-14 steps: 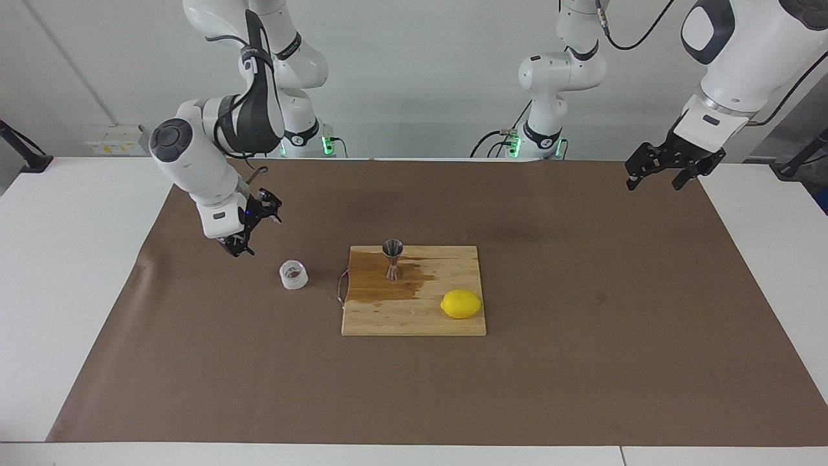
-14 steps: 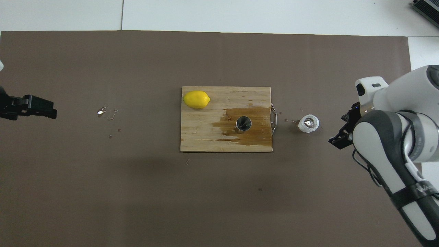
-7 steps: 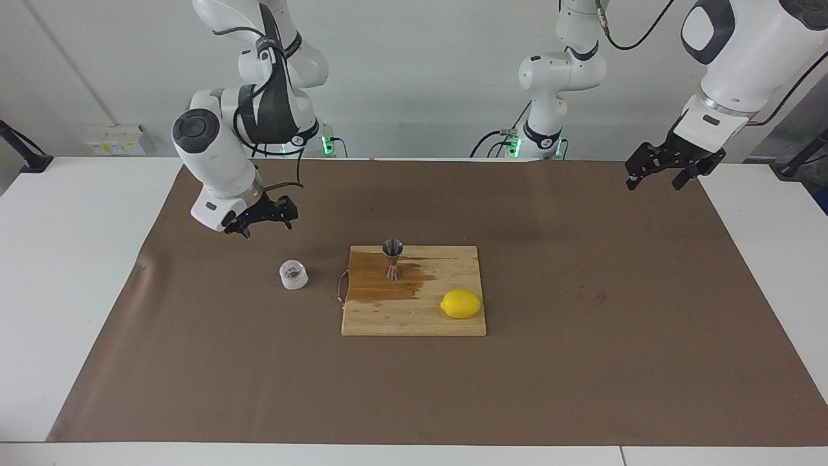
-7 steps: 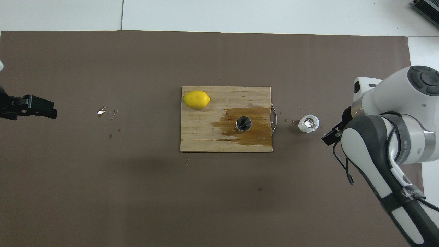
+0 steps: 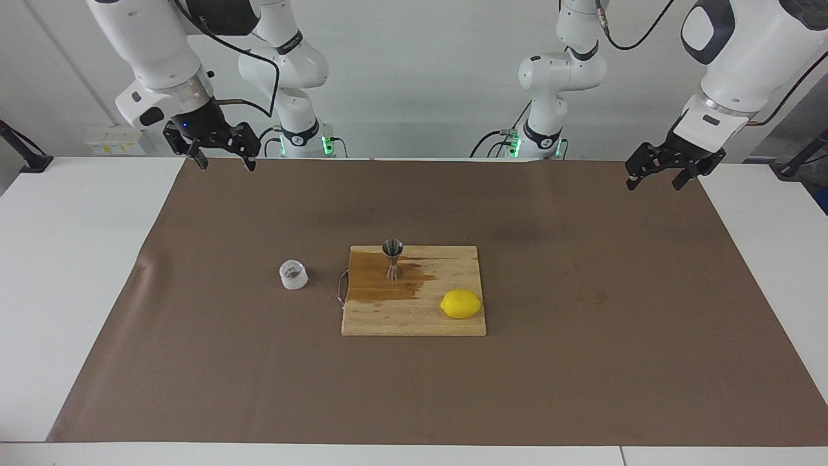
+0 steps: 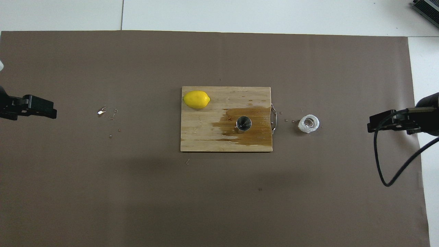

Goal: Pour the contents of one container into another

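The clear cup (image 5: 294, 274) isn't the biggest thing I'm seeing: the brown mat (image 5: 582, 362) is filling the frame, the wooden board (image 5: 414, 317) is sitting at centre, the cup just off its edge. The steel jigger (image 5: 392, 258) is standing on the board's wet patch. Right gripper (image 5: 223, 155), upper left, and left gripper (image 5: 660, 175), upper right, are hanging released, empty.

Facing, overhead cameras; both high, share board (image 5: 414, 310).

A plain white wall (image 5: 414, 65) rises past a white table (image 5: 77, 272) under a brown mat (image 5: 582, 362).
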Controlling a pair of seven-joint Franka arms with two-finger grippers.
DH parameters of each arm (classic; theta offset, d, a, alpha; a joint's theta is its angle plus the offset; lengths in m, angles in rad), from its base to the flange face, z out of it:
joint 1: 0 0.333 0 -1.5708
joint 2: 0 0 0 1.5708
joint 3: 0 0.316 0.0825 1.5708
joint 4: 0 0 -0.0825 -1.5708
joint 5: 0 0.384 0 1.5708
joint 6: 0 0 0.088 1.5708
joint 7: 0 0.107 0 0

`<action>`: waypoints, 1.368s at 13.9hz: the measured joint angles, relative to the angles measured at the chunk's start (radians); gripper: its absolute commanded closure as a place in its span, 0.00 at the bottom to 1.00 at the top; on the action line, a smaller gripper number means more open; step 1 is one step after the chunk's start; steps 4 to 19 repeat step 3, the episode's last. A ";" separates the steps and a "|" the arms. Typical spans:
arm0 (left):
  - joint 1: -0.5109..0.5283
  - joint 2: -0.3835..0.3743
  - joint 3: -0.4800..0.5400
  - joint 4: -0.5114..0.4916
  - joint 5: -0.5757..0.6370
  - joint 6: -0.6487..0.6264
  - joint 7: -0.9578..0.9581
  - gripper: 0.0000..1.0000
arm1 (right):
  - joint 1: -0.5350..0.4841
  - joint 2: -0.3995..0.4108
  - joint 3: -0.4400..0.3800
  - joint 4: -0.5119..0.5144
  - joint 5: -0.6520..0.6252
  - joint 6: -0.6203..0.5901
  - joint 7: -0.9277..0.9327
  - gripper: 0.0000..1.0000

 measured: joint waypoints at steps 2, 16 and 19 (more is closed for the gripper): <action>0.000 0.000 0.000 0.000 0.000 0.000 0.000 0.00 | 0.000 0.006 -0.003 0.000 0.000 0.000 0.002 0.00; 0.000 0.000 0.000 0.000 0.000 0.000 0.000 0.00 | 0.000 0.011 -0.004 0.000 0.000 0.001 0.006 0.00; 0.000 0.000 0.000 0.000 0.000 0.000 0.000 0.00 | 0.000 0.011 -0.004 0.000 0.000 0.001 0.006 0.00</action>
